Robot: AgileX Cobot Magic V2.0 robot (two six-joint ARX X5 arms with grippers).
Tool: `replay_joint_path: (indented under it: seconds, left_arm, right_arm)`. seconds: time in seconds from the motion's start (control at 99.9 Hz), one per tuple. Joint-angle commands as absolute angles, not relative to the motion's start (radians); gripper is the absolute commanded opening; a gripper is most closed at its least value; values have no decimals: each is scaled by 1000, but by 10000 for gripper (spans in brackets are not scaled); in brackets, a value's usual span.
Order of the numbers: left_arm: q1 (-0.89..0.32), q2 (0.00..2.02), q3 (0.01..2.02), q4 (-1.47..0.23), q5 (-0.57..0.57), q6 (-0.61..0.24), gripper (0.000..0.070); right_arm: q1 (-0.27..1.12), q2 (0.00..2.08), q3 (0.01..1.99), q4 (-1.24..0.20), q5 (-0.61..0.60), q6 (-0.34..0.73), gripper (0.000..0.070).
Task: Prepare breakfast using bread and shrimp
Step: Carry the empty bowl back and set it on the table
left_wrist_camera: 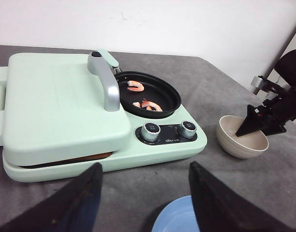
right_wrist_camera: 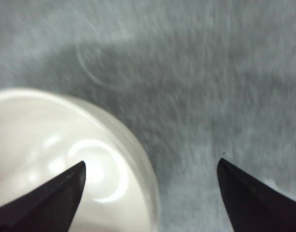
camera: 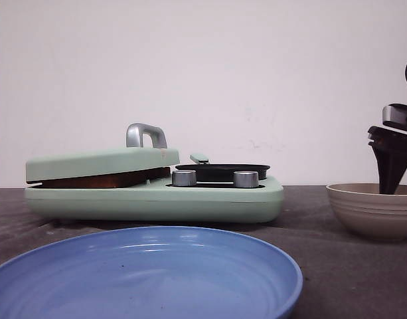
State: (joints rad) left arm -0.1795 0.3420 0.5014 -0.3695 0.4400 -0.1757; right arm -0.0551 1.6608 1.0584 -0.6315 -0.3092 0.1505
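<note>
Front pan [camera: 223, 170]: centre; contents hidden.
Bread [camera: 103, 180]: brown edge under cooker lid [camera: 100, 163], left.
Left-wrist pan: three shrimp [left_wrist_camera: 148, 104].
Left gripper [left_wrist_camera: 145, 193]: wide open, empty.
Right-wrist bowl [right_wrist_camera: 65, 164]: lower left, empty.
Right gripper [right_wrist_camera: 150, 181]: spread, empty.

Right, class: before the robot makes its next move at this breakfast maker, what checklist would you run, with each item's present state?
1. Press lid down over the bread: ok.
2. Shrimp in the black pan: ok.
3. Right gripper open, holding nothing: ok.
4. Left gripper open: ok.
5. Beige bowl empty: ok.
6. Knob settings: cannot tell.
</note>
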Motion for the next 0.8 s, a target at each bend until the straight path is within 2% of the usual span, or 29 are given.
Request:
replay_joint_path:
  seconds: [0.0,0.17,0.4,0.54,0.61,0.79]
  left_arm:
    - [-181,347,505,-359,438,-170,284]
    - [-181,347,505,-359,438,-170,284]
    - [-182,347,505,-359,438,-170,284]
    - [-182,347,505,-366,438,-170,284]
    - [-182,347,505,-372,438,-170,284]
    - [-182,347,505,-374,438,-174,284]
  right_arm:
    - [-64,1633,1068,-612,-318,141,557]
    - [-93,1553,1068,-607,-331,146,557]
    - [-106,1394,1068,-611,-447,193,554]
    - [-60,1290,1068,-610,-515,198,543]
    - [-20,1237,1068,-611,-531,185,495]
    - [99,1116,1068,-614,-585,141,289]
